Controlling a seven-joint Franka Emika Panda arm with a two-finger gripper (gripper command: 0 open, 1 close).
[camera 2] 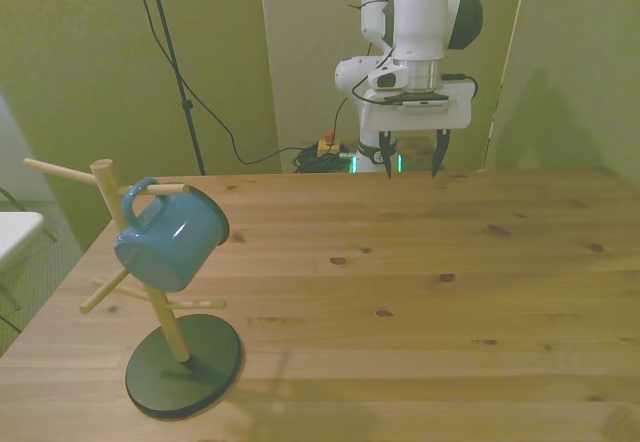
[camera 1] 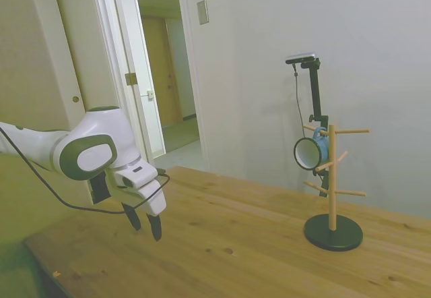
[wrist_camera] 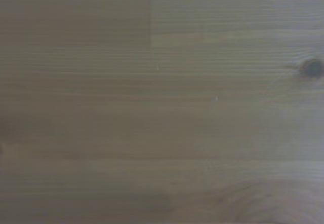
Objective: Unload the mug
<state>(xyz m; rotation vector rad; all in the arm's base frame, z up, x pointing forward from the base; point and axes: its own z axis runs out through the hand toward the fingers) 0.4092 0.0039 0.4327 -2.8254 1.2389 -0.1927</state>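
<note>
Evidently no contact had been made at this moment. The mug (camera 2: 172, 239) hung by its handle (camera 2: 139, 199) on an upper peg (camera 2: 165, 189) of the wooden mug tree (camera 2: 140, 272), which stood on a dark round base (camera 2: 185, 365) near the front view's left edge of the table (camera 2: 420, 292). In the side view the mug's white inside (camera 1: 308, 154) faced the arm, and the body sat tilted, mouth tipped slightly down and outward.

The gripper (camera 2: 412, 157) hovered just above the table's far edge, well apart from the mug, with its two dark fingers spread and nothing between them. The wrist view showed only bare wood grain with a knot (wrist_camera: 310, 67).

Handling, as judged: the mug looked like thin enamelled metal, so probably light, rigid and not easily crushed, though the glossy coat was likely slippery and might chip if knocked. Its body looked about as wide as the finger opening, leaving little margin for a grasp across it. Pinching the wall at the rim, one finger inside and one outside, seemed the safer hold. The handle had to slide outward along the peg before lifting clear; pulling sideways risked tipping the tree, since its base appeared small.
</note>
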